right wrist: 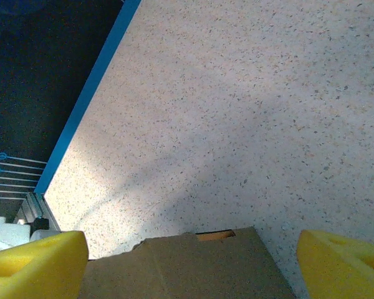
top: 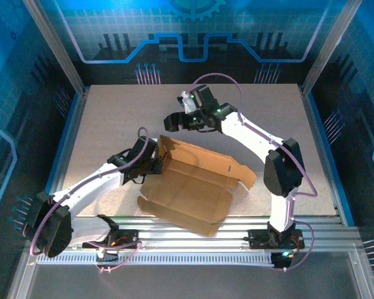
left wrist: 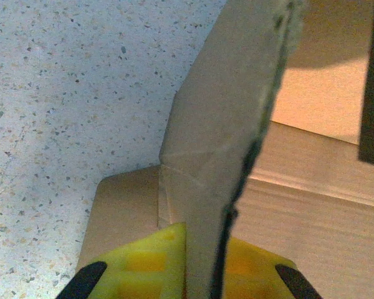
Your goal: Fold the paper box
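The paper box is a brown creased cardboard sheet lying mid-table, its far wall and left flap raised. My left gripper is at the sheet's left end. In the left wrist view the yellow fingers are shut on the upright flap, which stands edge-on between them. My right gripper hovers over the far left corner of the box. In the right wrist view it is open, with yellow fingers wide apart and the cardboard's top edge between them, untouched.
The speckled table has a blue rim on its left side and dark panels beyond. An aluminium rail runs along the near edge by the arm bases. Bare table lies behind and to the right of the box.
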Controlling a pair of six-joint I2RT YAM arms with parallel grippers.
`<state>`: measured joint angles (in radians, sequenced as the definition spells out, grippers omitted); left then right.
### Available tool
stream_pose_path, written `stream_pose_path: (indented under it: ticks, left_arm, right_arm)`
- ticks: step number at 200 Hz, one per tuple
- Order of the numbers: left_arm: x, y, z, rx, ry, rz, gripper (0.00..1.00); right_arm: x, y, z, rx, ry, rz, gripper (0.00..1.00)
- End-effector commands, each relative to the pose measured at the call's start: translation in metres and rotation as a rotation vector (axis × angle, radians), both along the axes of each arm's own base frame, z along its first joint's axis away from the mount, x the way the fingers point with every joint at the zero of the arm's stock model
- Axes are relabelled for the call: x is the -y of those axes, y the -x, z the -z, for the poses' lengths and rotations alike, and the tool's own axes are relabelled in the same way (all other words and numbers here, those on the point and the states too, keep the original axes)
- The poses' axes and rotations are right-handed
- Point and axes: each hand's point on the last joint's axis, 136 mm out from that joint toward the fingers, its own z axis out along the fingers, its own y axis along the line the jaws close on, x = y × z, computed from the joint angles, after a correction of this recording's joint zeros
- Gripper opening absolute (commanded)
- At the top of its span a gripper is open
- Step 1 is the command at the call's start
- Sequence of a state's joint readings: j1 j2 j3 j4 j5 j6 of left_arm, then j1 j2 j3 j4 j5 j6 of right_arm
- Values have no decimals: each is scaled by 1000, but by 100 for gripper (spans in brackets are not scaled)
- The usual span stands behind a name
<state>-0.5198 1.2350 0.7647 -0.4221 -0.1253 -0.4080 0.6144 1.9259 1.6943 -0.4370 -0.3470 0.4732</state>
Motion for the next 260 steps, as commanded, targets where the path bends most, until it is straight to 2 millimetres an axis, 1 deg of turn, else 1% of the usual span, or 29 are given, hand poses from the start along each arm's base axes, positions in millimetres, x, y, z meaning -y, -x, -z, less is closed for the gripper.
stream_pose_path:
  ticks: [1, 24, 67, 111, 139, 187, 240, 260]
  left_arm:
    - [-1, 16, 12, -72, -7, 39, 11]
    - [-1, 16, 12, -75, -8, 38, 11]
    - [-1, 16, 12, -76, -6, 35, 11]
    - [-1, 14, 5, -68, -1, 33, 12]
    - [-1, 14, 3, -66, -2, 35, 12]
    - [-2, 13, 1, -62, -1, 27, 13]
    - [-2, 12, -10, -51, 32, 19, 17]
    - [-3, 12, -15, -44, 63, 14, 22]
  right_arm:
    - [-16, 3, 1, 9, -17, -54, 88]
    - [-20, 4, 9, -3, -19, -67, 87]
    - [-28, 16, 16, -6, -31, -101, 87]
    - [-34, 26, 24, -7, -48, -117, 87]
    - [-34, 30, 30, 0, -41, -109, 87]
    - [-23, 24, 36, 40, -25, -37, 87]
    - [-23, 22, 37, 90, -17, -57, 87]
    - [-21, 21, 39, 111, 2, -52, 87]
